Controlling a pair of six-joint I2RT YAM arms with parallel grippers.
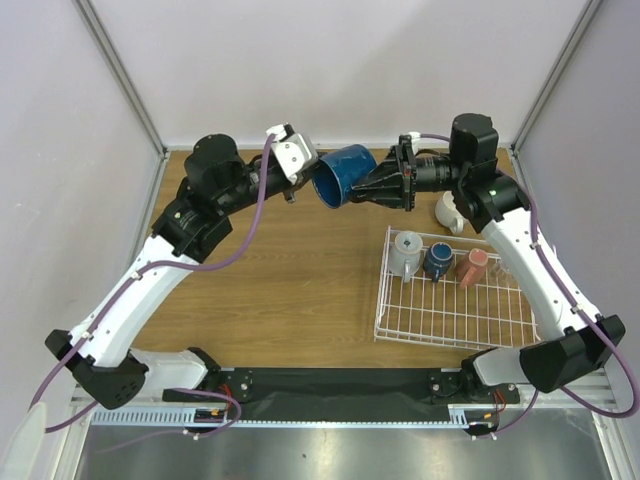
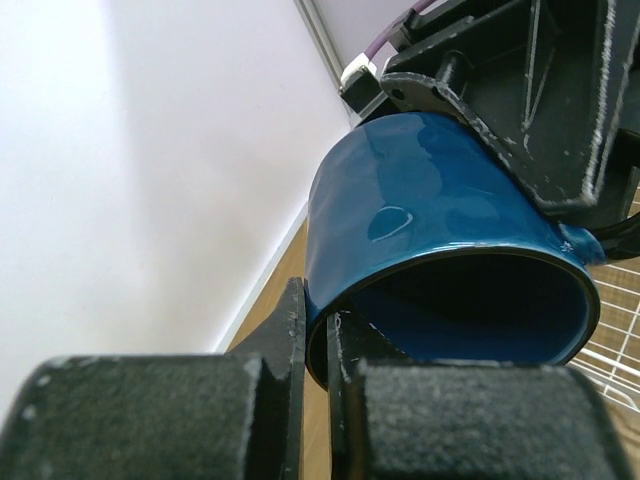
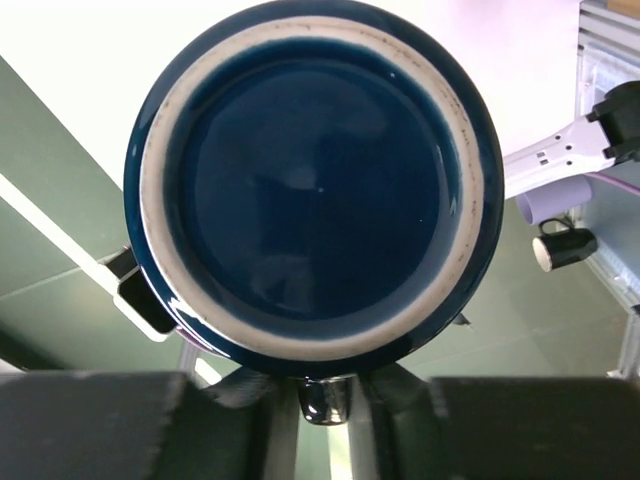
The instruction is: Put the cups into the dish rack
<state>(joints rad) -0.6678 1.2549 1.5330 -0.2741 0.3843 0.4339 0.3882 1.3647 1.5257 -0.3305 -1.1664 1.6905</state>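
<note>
Dark blue mug (image 1: 343,172) hung mid-air, axis level: left gripper (image 1: 316,186) pinched its rim from 9 o'clock, right gripper (image 1: 370,188) flanked its handle (image 3: 325,400) from 3, grip unclear; dish rack (image 1: 452,318) lay toward 5

— Room to reach into the dish rack (image 1: 450,320) from its near side?
— Yes: bare wire across the whole near half. Blocked along the far row by the grey mug (image 1: 405,252), dark mug (image 1: 438,261) and pink cup (image 1: 473,267), side by side.
— Left of the rack?
— Open table (image 1: 290,290).
— Beyond the far edge?
— Blocked just outside it by the white mug (image 1: 449,212). Blocked up beyond the far-left corner by the blue mug (image 1: 342,175), held aloft, pinched at the rim by the left gripper (image 2: 318,335), with the right gripper (image 1: 368,190) at its other end.
— Right side?
— Hemmed in by the right arm (image 1: 535,262) alongside.
</note>
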